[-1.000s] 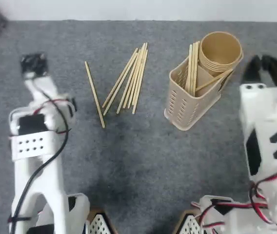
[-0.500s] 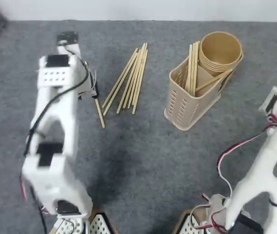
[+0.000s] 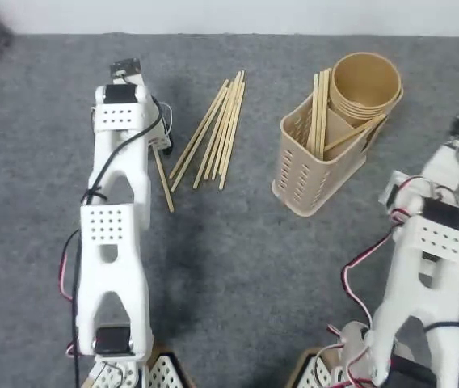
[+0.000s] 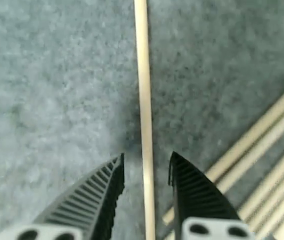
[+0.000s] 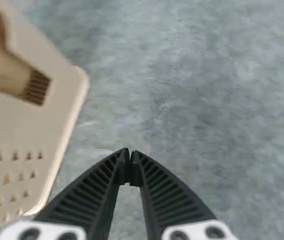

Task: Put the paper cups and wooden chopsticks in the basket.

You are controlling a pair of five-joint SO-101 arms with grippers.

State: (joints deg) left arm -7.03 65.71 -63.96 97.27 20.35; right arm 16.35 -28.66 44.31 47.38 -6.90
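Wooden single chopstick (image 4: 142, 75): lies flat on the grey worktop (image 3: 237, 267), running between the jaws of the left gripper and on ahead of it.
Left gripper (image 4: 147, 156): released, with one jaw on each side of the single chopstick. Neither jaw visibly presses it. The gripper sits low over the worktop.
Loose chopsticks (image 3: 213, 133): a fanned pile flat on the worktop, just beside the left gripper on its basket side. Their nearest ends lie close to one jaw.
Basket (image 3: 298, 174): well apart from the left gripper, beyond the loose chopsticks, and just beside the right gripper.
Cups (image 3: 365, 81): stacked inside the basket, at the end farther from the left gripper.
Stowed chopsticks (image 3: 320, 109): standing in the basket on the side of the cups nearer the left gripper.
Right gripper (image 5: 128, 152): clenched on nothing, tips together, over bare worktop next to the basket's corner.
Step in hand: apparently picking up the single chopstick. The cups look done and the chopsticks partly done.
Next move: probably close squarely on the thin stick, lift it without snagging the loose chopsticks, carry it across them, and tip it end-down into the basket. A pinch far from the stick's middle could let it swing.
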